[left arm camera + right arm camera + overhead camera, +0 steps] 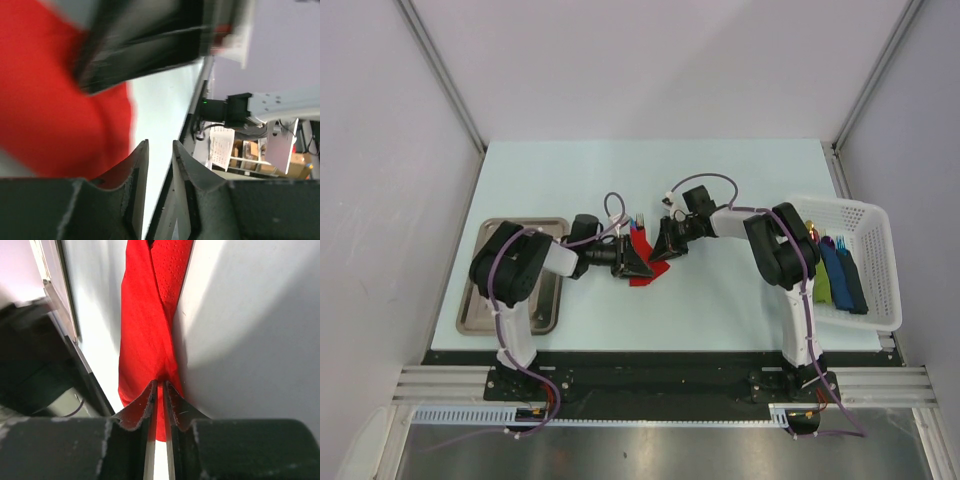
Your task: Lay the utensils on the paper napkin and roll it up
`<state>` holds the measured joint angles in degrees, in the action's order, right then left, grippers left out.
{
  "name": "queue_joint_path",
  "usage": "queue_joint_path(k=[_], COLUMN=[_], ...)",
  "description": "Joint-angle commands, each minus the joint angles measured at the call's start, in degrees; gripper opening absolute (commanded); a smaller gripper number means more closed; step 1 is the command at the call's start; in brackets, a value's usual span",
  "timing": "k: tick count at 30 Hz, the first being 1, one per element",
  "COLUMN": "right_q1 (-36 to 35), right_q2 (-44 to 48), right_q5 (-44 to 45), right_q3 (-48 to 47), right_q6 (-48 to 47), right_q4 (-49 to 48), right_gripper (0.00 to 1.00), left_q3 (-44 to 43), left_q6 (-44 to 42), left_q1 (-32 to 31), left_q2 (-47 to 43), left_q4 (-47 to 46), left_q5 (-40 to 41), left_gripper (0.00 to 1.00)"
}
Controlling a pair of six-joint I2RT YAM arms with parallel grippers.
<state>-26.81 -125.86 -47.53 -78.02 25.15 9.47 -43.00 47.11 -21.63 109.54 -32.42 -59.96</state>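
Observation:
The red paper napkin [642, 264] lies as a narrow, twisted bundle in the middle of the table, at my two grippers. Utensil tips [641, 219] stick out of its far end; the rest of the utensils is hidden inside. My right gripper [663, 250] is on the bundle's right side. In the right wrist view it [161, 384] is shut on a fold of the napkin [150, 315]. My left gripper [630, 260] is a little above the near part of the bundle. In the left wrist view its jaws [160, 145] stand a narrow gap apart with nothing between them, and the napkin [50, 100] lies just beside one finger.
A white basket [868, 214] at the right holds a green napkin roll [823, 288], a blue one [835, 266] and a dark one [852, 285]. A metal tray [478, 300] lies at the left, partly under my left arm.

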Motion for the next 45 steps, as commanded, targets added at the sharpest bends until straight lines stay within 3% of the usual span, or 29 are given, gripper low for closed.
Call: queue_joint_path(k=[1,7,12,17,26,30,35,40,45], right_q1=[-0.7,-0.6,-0.7,-1.0,-1.1,-1.1,-0.7,-0.7,-1.1], right_q2=[-4.3,-4.6,-4.6,-4.8,-4.4,-2.3,-0.3,-1.1,-3.4], right_q5=[12.6,13.7,13.9,14.1,14.1,14.3,12.8,14.6,16.1], right_q3=[0.1,-0.9,-1.3,-1.7,-2.3,-2.8,-6.5,-12.4,-15.2], right_q6=[-4.8,-5.7,-5.6,-5.2,-5.3,-4.6,-3.0,-3.8,-5.2], right_q4=[2.7,4.1,4.7,4.7,5.1,3.5,2.3,3.3,4.7], right_gripper=[0.15,0.15,0.15,0.15,0.15,0.15,0.21,0.35,0.40], left_q3=[0.0,-1.2,-2.4,-5.5,-5.4,-5.7,-5.1,-5.4,-5.6], left_q6=[-1.2,-4.9,-12.3,-11.4,-9.1,-12.0,-12.4,-13.0,-12.8], left_q1=[0.5,2.1,2.2,2.6,3.4,3.6,4.0,4.0,4.0], left_q2=[6.0,10.3,3.4,-2.3,7.1,9.6,10.4,10.1,10.3], left_q4=[2.4,9.3,15.0,14.9,14.2,19.3,19.5,20.2,20.1], left_q5=[3.1,1.5,-0.8,-0.6,3.4,4.7,4.7,5.0,4.9], left_gripper=[0.29,0.28,0.30,0.31,0.25,0.17,0.12,0.12,0.12])
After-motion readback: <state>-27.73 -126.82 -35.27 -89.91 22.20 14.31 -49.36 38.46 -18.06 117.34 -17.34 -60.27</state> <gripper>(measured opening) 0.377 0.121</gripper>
